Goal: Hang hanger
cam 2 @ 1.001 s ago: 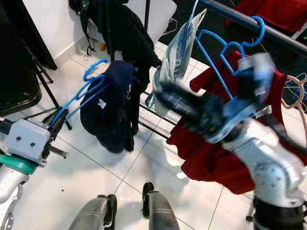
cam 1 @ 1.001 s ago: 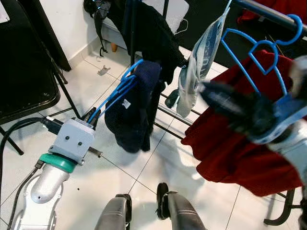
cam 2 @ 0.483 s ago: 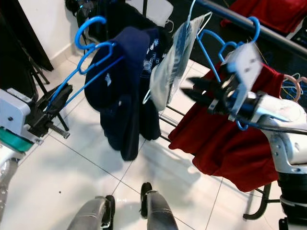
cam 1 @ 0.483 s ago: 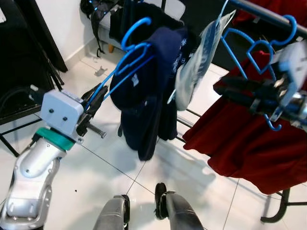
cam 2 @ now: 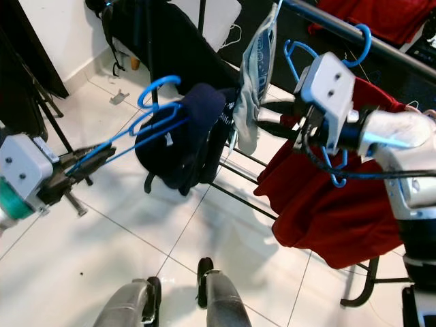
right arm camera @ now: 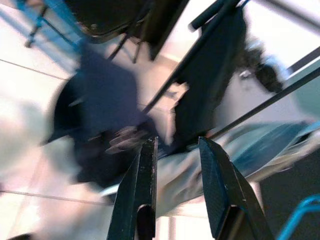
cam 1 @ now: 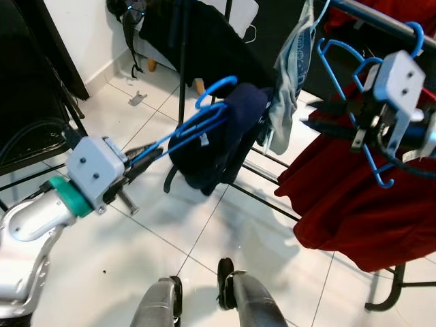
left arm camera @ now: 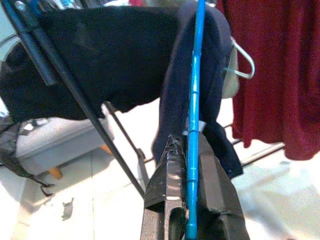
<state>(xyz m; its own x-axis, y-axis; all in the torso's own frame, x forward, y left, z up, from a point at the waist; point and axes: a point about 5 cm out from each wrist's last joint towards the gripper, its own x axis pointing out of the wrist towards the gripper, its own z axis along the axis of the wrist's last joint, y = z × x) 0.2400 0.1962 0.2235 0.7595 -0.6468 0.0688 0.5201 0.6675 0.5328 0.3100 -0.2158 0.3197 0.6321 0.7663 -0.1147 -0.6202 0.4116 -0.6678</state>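
Observation:
A blue hanger (cam 1: 197,122) carries a navy garment (cam 1: 221,133) and sticks out slantwise from my left gripper (cam 1: 139,158), which is shut on its lower bar. In the left wrist view the black fingers (left arm camera: 170,170) pinch the blue bar (left arm camera: 194,115), with the navy garment (left arm camera: 120,60) beyond. The hanger's hook (cam 1: 216,87) hangs free, left of the dark rail (cam 1: 381,17). My right gripper (cam 1: 310,119) is open at rail height, pointing left toward the garment; its fingers (right arm camera: 141,190) hold nothing.
On the rail hang a pale cloth (cam 1: 291,65) and a red garment (cam 1: 354,197) on another blue hanger (cam 1: 368,68). A black garment (cam 1: 204,41) hangs on the rack behind. The rack's low bars (cam 1: 266,201) cross the white tiled floor. Dark furniture (cam 1: 34,102) stands left.
My left arm has dropped the hanger lower than half a second ago and tilted it toward the rack. My right gripper has moved across and now points left, nearer the pale cloth.

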